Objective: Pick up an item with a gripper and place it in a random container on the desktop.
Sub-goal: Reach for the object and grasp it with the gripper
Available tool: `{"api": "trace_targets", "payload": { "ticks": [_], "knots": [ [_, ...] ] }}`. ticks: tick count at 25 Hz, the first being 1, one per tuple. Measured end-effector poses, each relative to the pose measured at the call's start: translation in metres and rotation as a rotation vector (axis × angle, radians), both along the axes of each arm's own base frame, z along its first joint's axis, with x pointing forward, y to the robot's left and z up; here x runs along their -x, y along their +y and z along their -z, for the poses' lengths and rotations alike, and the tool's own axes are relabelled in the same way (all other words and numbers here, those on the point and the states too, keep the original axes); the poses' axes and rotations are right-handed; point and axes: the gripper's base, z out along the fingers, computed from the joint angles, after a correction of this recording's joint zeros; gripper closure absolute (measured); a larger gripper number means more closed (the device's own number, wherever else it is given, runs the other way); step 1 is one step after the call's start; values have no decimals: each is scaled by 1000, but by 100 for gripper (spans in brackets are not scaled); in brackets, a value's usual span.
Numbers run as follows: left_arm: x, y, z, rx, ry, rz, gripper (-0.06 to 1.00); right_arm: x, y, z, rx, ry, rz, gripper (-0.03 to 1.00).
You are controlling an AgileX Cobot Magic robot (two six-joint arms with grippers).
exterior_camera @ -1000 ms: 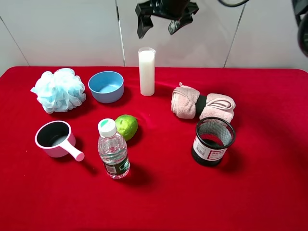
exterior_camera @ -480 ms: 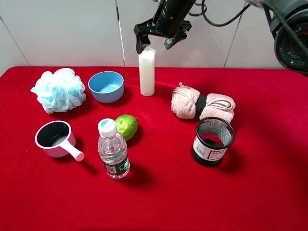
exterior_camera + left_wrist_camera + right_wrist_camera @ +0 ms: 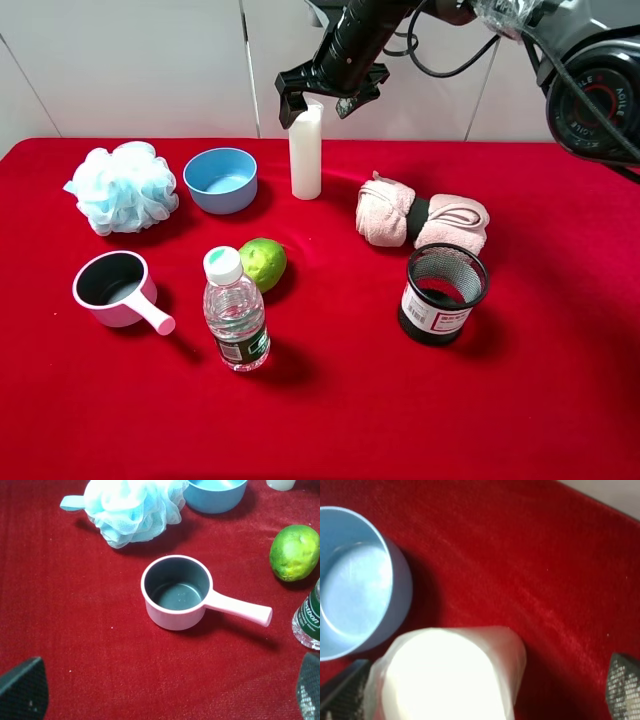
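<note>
Fingers of the right gripper [image 3: 318,100] stood apart, flanking the top of the white cylinder [image 3: 306,160] without clamping it. We found the cylinder upright on the red desktop [image 3: 560,400], near the blue bowl [image 3: 221,180] and well apart from the mesh cup [image 3: 441,295]. We saw the left gripper [image 3: 165,692] spread too, holding nothing.

the room is bright and the red cloth [image 3: 560,400] glows evenly. soft short shadows fall to the right of the bottle [image 3: 236,320] and mesh cup [image 3: 440,295]. in the right wrist view the white cylinder [image 3: 445,675] is blurry and washed out with glare. the left wrist view is sharp.
</note>
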Motion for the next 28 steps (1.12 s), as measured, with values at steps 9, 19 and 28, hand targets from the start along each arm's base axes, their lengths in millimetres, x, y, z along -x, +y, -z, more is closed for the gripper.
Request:
{"api": "trace_targets", "payload": {
  "ticks": [9, 19, 28],
  "knots": [
    [0, 0, 0, 0, 0, 0, -5, -3, 4, 22, -10, 31, -5, 27],
    [0, 0, 0, 0, 0, 0, -5, -3, 8, 27, -27, 37, -14, 32],
    [0, 0, 0, 0, 0, 0, -5, -4, 7, 26, -25, 25, -13, 58]
  ]
}}
